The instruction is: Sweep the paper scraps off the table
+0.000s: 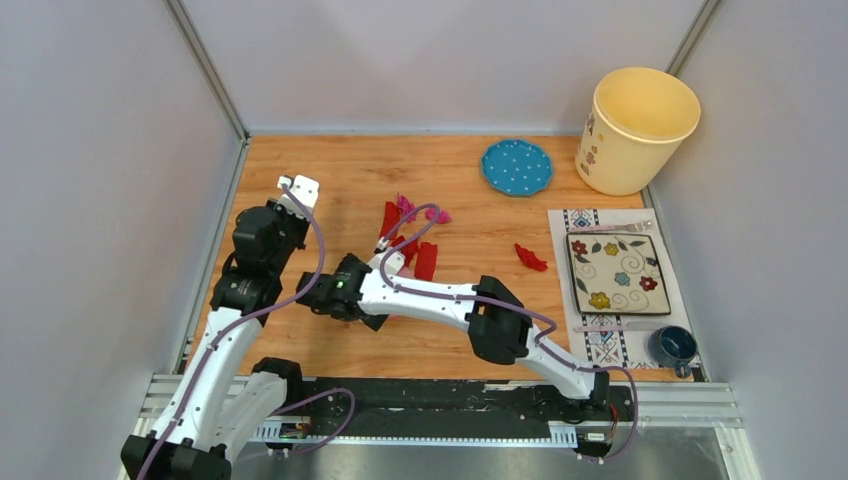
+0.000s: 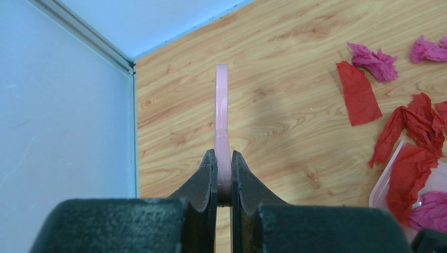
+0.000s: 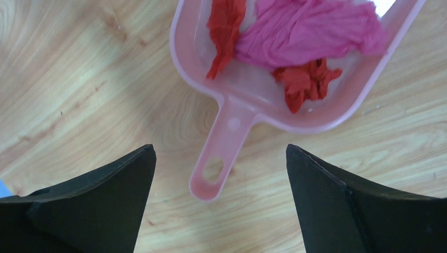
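Right gripper (image 3: 219, 148) is hanging spread over the wooden table (image 3: 79, 79), above the dustpan (image 3: 230, 124) handle at lower centre. Left gripper (image 2: 223, 161) is pinching a thin pink brush (image 2: 222, 100). Paper scraps (image 2: 359, 95), likely light and floppy, are lying mostly near the table's centre, several inside the pan. Pushing them with the brush probably beats pinching.

Plain pale grey walls (image 1: 430, 60) at left, back and right. Slim metal posts (image 1: 205, 65) in both far corners. Orange-brown wood-grain table (image 1: 340, 165) spans between walls. Ribbed metal rail (image 1: 690, 405) along near edge. Light soft, even; shadows faint.
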Tool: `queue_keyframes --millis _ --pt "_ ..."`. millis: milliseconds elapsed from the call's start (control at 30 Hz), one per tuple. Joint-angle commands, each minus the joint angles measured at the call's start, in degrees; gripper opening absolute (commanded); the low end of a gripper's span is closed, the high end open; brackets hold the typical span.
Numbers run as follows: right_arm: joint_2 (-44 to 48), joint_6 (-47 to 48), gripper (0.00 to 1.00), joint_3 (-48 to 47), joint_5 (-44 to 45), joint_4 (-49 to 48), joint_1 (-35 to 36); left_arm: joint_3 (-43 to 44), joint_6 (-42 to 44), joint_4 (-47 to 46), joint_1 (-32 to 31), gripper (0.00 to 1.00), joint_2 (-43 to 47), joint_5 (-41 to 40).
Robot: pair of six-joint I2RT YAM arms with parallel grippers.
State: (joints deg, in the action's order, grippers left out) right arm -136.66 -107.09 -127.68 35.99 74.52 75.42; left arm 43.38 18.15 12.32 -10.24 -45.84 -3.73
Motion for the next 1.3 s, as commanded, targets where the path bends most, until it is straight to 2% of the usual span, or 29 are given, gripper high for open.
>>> queue_keyframes --millis 0,167,333,500,600,767,867,1000,1100,1133,1167,1267 --pt "-1.0 -0.4 0.97 -3.1 -1.1 3.0 -1.4 -1.0 2.2 -3.6 0.3 0.0 0.4 1.9" --pt "-1.7 -0.1 0.94 -1.5 -2.8 1.0 -2.3 -1.5 1.6 -2.9 0.3 0.0 0.7 4.7" --pt "-3.9 2.8 0.91 -4.1 -6.3 0.7 -2.2 -0.8 1.6 -2.6 0.3 0.0 1.2 5.4" --pt "-6.8 4.0 0.89 -8.9 -6.6 6.1 -1.7 0.0 0.7 -1.8 0.3 0.0 1.4 7.2" --pt "-5.8 3.4 0.86 -6.3 -5.6 8.0 -1.8 0.4 0.7 -1.2 0.3 0.0 1.6 7.7" --pt "0.1 3.3 0.75 4.3 -5.0 7.2 -1.8 0.7 0.7 -1.0 0.3 0.0 1.8 8.0" --pt "4.4 5.3 0.73 10.3 -4.3 7.0 -1.3 0.7 0.8 -0.7 0.3 0.0 1.9 8.0" --pt "11.7 11.1 0.73 20.6 -3.9 2.5 0.2 0.9 1.1 0.1 0.3 0.0 2.0 8.4" --pt "19.3 13.4 0.74 31.5 -3.8 -3.1 0.6 1.0 0.8 0.8 0.2 0.0 2.2 9.3" --pt "23.9 14.6 0.74 37.9 -4.1 -5.9 0.6 1.0 0.8 1.0 0.3 0.0 2.3 9.5" --pt "26.1 17.2 0.73 40.6 -4.0 -10.7 0.6 1.1 0.8 1.5 0.3 0.0 2.3 10.0" --pt "31.8 23.2 0.75 47.2 -4.0 -13.8 0.3 1.6 1.1 2.6 0.2 0.0 2.3 10.5"
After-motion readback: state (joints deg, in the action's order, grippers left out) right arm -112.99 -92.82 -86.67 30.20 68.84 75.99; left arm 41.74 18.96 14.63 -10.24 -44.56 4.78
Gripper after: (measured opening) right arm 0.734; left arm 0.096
